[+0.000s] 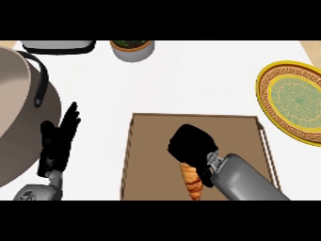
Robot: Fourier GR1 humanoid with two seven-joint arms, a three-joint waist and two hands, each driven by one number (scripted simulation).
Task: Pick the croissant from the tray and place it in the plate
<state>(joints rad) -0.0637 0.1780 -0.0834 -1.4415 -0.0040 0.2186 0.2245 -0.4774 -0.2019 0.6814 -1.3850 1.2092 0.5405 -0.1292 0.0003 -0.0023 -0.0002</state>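
Head view: right hand (190, 143) over the tray (149, 141), fingers curled at the far end of the croissant (193, 182), which lies near-to-far; plate (298, 103) far right.

The right robot hand (190, 143) hid the croissant's (192, 181) upper end, so any grip was perhaps unclear. The plate (296, 102), the pot (13, 117) and a planter (132, 49) were cropped by edges.
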